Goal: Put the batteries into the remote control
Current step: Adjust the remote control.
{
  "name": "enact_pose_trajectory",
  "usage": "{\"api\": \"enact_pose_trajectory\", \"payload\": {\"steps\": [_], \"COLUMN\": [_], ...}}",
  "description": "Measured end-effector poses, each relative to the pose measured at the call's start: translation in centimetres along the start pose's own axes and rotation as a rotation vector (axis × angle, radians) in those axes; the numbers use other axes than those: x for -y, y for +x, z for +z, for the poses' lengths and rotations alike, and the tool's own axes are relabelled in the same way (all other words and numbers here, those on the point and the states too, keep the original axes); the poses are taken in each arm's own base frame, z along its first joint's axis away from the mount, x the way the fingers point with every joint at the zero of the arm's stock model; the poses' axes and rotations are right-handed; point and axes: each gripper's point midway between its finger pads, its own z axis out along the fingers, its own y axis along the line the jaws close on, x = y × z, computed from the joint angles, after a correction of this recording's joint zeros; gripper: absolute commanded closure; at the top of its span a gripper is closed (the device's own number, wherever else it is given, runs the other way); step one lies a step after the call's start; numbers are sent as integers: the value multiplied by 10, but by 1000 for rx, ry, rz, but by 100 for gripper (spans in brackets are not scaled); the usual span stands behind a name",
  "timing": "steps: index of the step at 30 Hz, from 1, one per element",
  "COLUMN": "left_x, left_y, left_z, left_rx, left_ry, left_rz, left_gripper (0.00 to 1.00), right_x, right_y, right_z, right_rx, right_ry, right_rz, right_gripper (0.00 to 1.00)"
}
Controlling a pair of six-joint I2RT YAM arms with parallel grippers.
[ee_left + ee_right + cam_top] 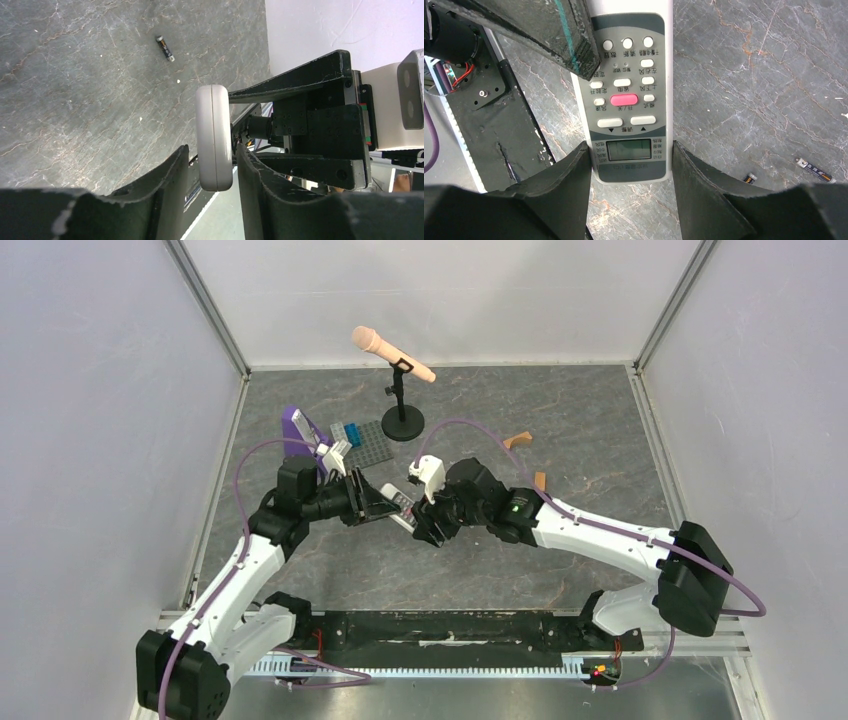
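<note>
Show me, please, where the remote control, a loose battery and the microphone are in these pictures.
remote control (628,149), right wrist view, on its small display.
battery (165,48), left wrist view, on the middle of its body.
microphone (392,353), top external view, on its pink body.

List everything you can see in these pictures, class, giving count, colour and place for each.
remote: 1, white with a grey button panel, between both grippers
batteries: 2, dark, loose on the table
mic: 1, pink, on the mic stand
mic stand: 1, black, back of table
purple stand: 1, purple, back left
slab: 1, grey, on the purple stand
mat: 1, grey, beside the mic stand
blue piece: 1, blue, at the mat's left edge
blocks: 2, tan, back right
table: 1, grey marbled
left gripper: 1, black, fingers either side of the remote's faces
right gripper: 1, black, clamped on the remote's long edges
</note>
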Motion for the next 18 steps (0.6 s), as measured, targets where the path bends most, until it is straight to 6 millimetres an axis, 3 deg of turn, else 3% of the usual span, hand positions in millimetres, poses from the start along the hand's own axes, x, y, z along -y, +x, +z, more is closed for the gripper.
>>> {"api": "enact_pose_trajectory", "payload": {"steps": [2,4,6,7,8,11,13,14,18], "left_x": [0,0,1,1,3,5,6,8,17], "left_y": [-1,-1,-2,-2,-3,-5,-6,-8,-12], "left_z": [0,0,0,1,1,2,2,2,0], "left_rx": [4,6,10,11,14,25,29,34,56], "left_ry": [0,-1,-1,2,4,8,10,13,27], "left_rz": [-2,-6,-14,-20,-31,-65,-99,-115,-213], "left_gripper": [48,62,89,97,98,98,98,98,98], "right_x": [-1,-2,-3,-3,-2,-1,0,0,3], "right_y": [0,0,0,0,1,0,-4,-8,-43], "right_z": [0,0,0,0,0,-1,-4,-7,-38], "right_rx": [0,-1,-1,-1,-2,0,13,29,213], "right_ry": [-2,-5,-6,-6,-2,3,14,24,73], "right_rz": [-1,-3,-3,-3,-4,-6,3,9,29], "right_gripper": [70,70,69,67,62,25,7,2,2]}}
